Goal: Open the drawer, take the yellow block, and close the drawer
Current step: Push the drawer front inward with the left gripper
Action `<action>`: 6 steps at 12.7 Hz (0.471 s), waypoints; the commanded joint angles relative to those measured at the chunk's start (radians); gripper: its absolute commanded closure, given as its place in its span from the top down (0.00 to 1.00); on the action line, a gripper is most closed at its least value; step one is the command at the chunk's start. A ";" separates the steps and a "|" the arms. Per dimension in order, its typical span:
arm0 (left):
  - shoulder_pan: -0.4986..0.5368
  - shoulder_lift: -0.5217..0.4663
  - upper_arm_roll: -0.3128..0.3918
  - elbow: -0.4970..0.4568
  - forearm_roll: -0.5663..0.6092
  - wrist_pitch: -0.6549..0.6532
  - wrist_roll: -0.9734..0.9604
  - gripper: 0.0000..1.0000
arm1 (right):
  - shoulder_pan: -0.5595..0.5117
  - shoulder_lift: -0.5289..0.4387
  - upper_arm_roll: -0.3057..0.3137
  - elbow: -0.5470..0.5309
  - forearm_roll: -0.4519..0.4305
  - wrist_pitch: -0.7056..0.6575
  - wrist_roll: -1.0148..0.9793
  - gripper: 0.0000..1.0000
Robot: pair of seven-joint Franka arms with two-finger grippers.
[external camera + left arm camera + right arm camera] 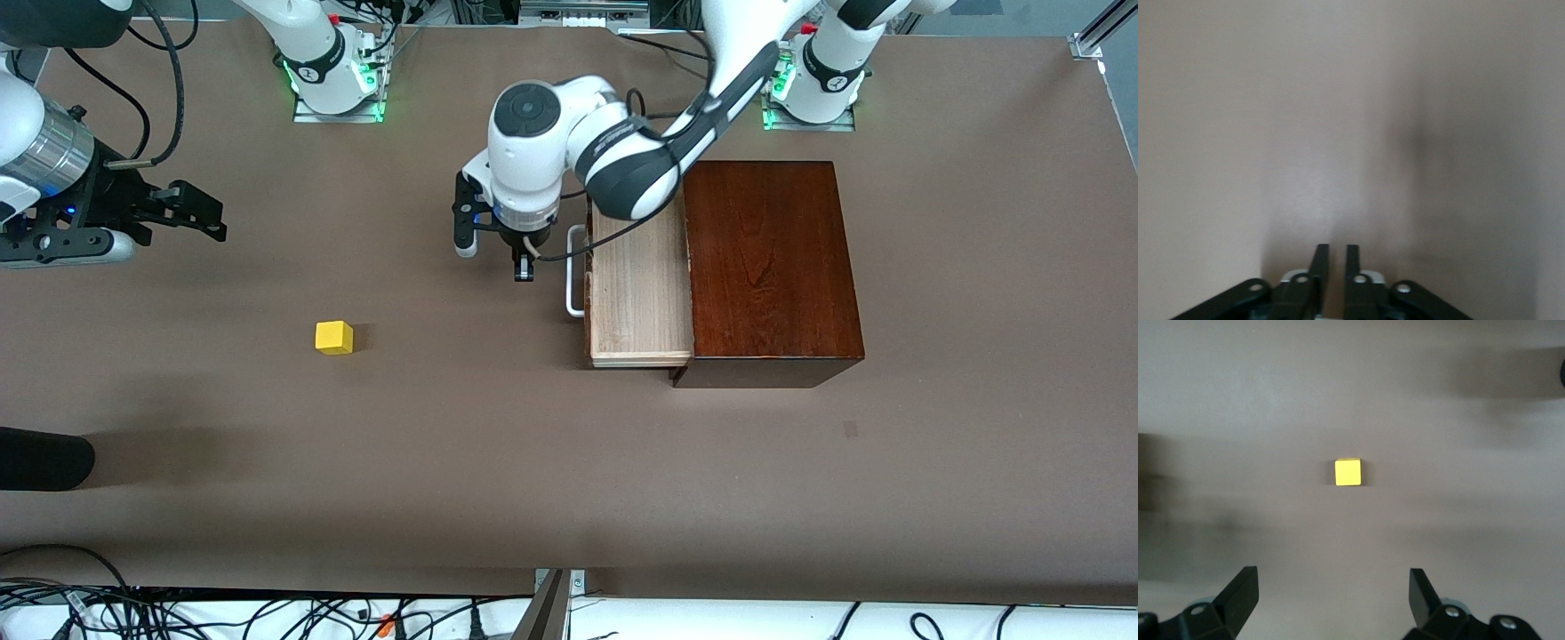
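The drawer (pixel 640 298) stands pulled out of the dark-wood box (pixel 770 267), its pale tray showing nothing inside. Its white handle (pixel 574 272) faces the right arm's end of the table. My left gripper (pixel 524 272) hangs just beside that handle, apart from it, fingers nearly shut with nothing between them; the left wrist view shows the left gripper (pixel 1333 248) over bare table. The yellow block (pixel 334 338) sits on the table toward the right arm's end, nearer the front camera than the handle. My right gripper (pixel 197 212) waits open above the table, the block (pixel 1348 472) ahead of its gripper (pixel 1333 577).
A black rounded object (pixel 43 458) pokes in at the right arm's end of the table, near the front edge. Cables (pixel 267 613) run along below that edge. Both arm bases (pixel 338 84) stand at the table's back edge.
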 commanded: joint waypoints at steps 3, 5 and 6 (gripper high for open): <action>0.052 0.031 0.007 -0.028 0.018 -0.050 0.248 0.00 | -0.010 0.016 0.002 0.029 0.012 0.023 0.015 1.00; 0.071 0.036 0.010 -0.030 0.019 -0.129 0.299 0.00 | -0.010 0.022 0.002 0.029 0.014 0.031 0.015 1.00; 0.071 0.033 0.010 -0.030 0.019 -0.172 0.302 0.00 | -0.010 0.022 0.001 0.029 0.012 0.042 0.018 1.00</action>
